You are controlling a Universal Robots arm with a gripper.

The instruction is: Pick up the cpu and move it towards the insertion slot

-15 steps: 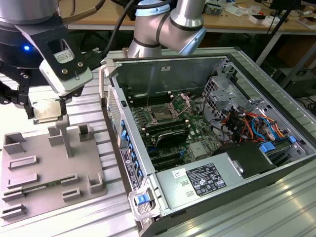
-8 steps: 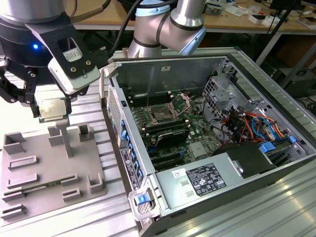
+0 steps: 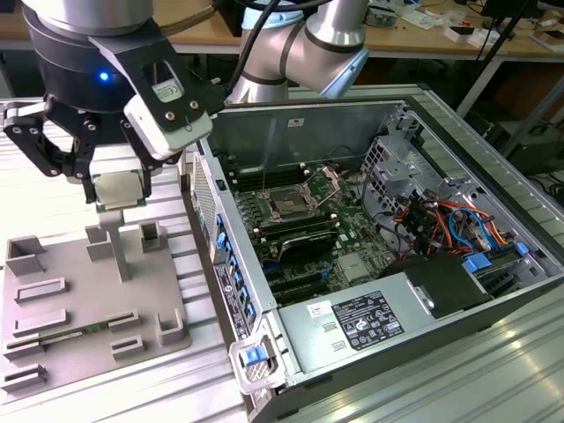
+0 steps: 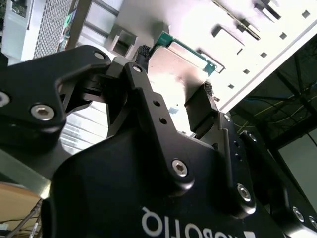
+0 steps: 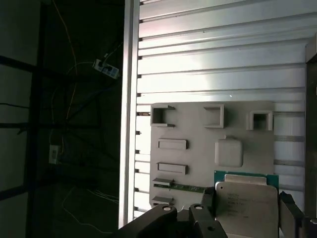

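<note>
Exterior view: we are pointing the black gripper downward, clamping the flat, silvery, green-edged cpu; moulded grey tray lying beneath.

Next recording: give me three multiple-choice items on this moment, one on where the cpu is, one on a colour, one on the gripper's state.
1. Where is the cpu?
A. Seated in the insertion slot
B. Lying in a pocket of the grey tray
C. Held above the grey tray

2. What colour is the cpu's thin border?
A. Green
B. Red
C. Yellow

3. How is the gripper?
A. Open and empty
B. Shut on a cable
C. Shut on the cpu

Key:
1 C: in the exterior view it hangs over the tray, outside the case that holds the insertion slot.
2 A: a green edge shows in both wrist views.
3 C: the fingers press on the cpu's opposite edges.
</note>
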